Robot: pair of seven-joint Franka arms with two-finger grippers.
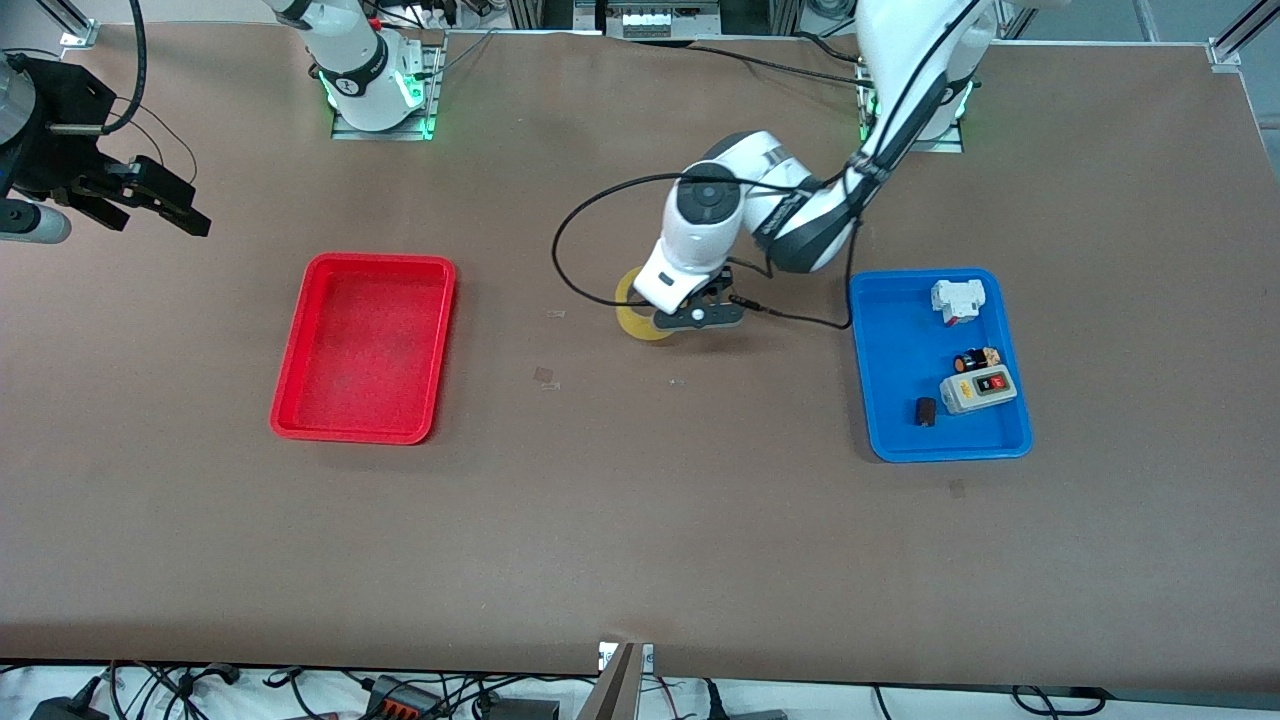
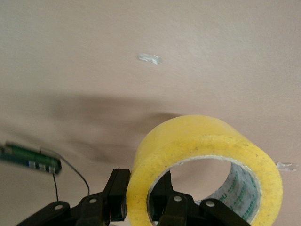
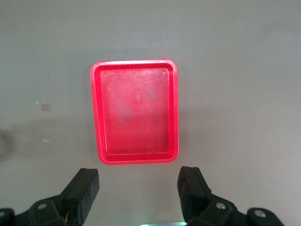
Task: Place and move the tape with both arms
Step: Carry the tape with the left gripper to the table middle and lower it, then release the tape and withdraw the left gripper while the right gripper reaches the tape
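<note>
The yellow tape roll [image 1: 632, 312] is over the middle of the table, between the two trays. My left gripper [image 1: 668, 316] is shut on its wall, one finger inside the hole and one outside. In the left wrist view the roll [image 2: 188, 139] is held roughly flat in my left gripper [image 2: 141, 200]; I cannot tell whether it touches the table. My right gripper [image 1: 150, 205] is open and empty, up in the air at the right arm's end of the table. The right wrist view shows it [image 3: 138, 188] wide open, looking down at the red tray [image 3: 135, 110].
The red tray [image 1: 365, 340] is empty. A blue tray [image 1: 885, 400] toward the left arm's end holds a white block [image 1: 957, 300], a grey switch box [image 1: 978, 391], small batteries [image 1: 977, 359] and a small black item [image 1: 926, 411]. Small tape scraps [image 1: 545, 377] lie on the table.
</note>
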